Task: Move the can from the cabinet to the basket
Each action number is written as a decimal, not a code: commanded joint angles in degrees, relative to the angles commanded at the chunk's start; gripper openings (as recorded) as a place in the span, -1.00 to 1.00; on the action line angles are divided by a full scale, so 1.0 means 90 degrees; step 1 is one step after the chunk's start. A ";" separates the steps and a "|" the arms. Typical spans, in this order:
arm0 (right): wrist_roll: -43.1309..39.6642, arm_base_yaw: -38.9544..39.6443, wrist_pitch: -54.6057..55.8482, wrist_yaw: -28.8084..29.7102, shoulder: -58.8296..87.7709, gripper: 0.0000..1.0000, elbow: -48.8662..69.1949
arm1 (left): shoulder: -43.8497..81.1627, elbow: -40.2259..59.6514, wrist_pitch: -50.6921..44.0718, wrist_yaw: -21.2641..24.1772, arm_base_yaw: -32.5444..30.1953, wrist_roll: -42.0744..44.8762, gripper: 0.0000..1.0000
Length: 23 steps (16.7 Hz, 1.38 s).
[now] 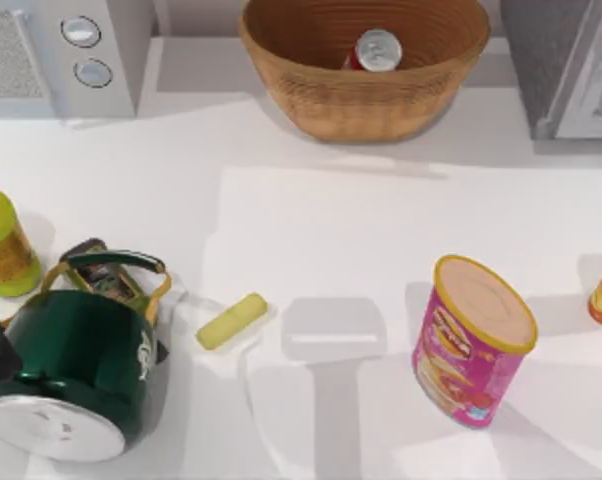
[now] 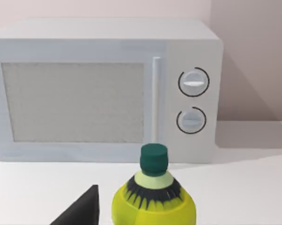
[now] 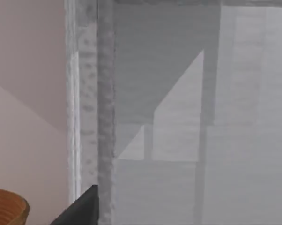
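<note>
Can (image 1: 376, 50) is lying inside the basket (image 1: 311, 95) at top centre, with the cabinet (image 1: 546, 60) at upper right. Pink canister (image 1: 471, 340) and green kettle (image 1: 76, 370) are being carried by the worktop (image 1: 311, 220) below. Jaw state cannot be told.

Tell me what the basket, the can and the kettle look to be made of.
Basket: woven wicker, tan-brown and matt, going by the fine ribbed weave on its wall.
Can, lying in the basket: likely metal, with a shiny silver top and a red side.
Kettle: probably enamelled or painted metal; glossy dark green body with highlights and a pale round base.
</note>
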 joint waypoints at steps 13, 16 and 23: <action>-0.0375 -0.3843 0.3841 -0.3720 0.5822 1.00 0.0711 | 0.0000 0.0000 0.0000 0.0000 0.0000 0.0000 1.00; -0.0388 -0.3877 0.3850 -0.3790 0.5893 1.00 0.0670 | 0.0000 0.0000 0.0000 0.0000 0.0000 0.0000 1.00; -0.0442 -0.3821 0.3195 -0.3701 0.5650 1.00 0.1341 | 0.0000 0.0000 0.0000 0.0000 0.0000 0.0000 1.00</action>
